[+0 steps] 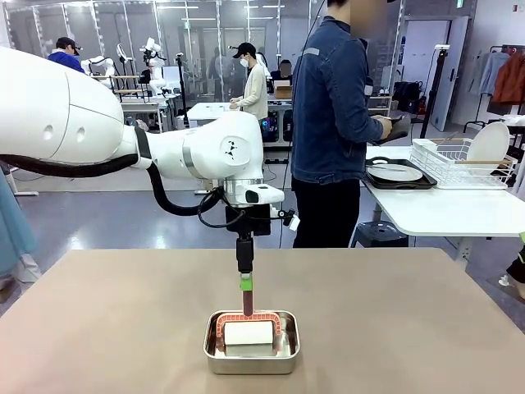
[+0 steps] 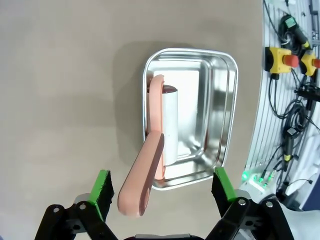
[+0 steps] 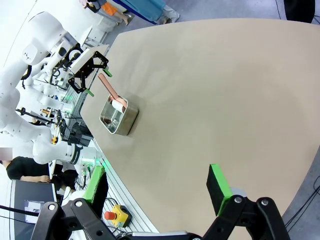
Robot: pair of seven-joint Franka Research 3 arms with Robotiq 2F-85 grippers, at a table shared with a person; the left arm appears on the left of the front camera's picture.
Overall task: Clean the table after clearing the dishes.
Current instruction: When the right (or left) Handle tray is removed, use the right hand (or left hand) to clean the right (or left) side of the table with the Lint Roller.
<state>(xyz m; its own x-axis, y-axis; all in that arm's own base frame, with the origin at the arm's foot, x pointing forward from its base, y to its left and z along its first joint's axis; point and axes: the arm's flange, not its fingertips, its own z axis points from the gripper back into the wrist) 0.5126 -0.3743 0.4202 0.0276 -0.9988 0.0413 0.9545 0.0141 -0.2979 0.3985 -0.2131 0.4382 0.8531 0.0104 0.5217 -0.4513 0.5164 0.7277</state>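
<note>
Left fingers [image 2: 102, 187]: released and spread wide, pointing straight down over the steel pan [image 2: 230, 100]; nothing gripped.
Roller handle [image 2: 147, 170]: salmon-pink, rises out of the pan into the gap between the left fingers, nearer one green pad; cannot tell whether it touches.
Roller [image 2: 170, 115]: white drum lying inside the pan along one long wall.
Steel pan, position: on the tan worktop [image 1: 98, 328], close to the robot-side edge, about mid-width.
Right fingers [image 3: 217, 187]: released, nothing between them; hanging high over bare tan worktop, well apart from the pan.
Dishes [image 1: 399, 173]: off the tan worktop. One white plate sits on a dark tray on the white worktop [image 1: 459, 215] at far right, just beside a white dish rack [image 1: 459, 164] holding another plate.
Person [image 1: 332, 115]: denim jacket, far side, turned toward the white worktop; hands at something dark, too small to tell.
</note>
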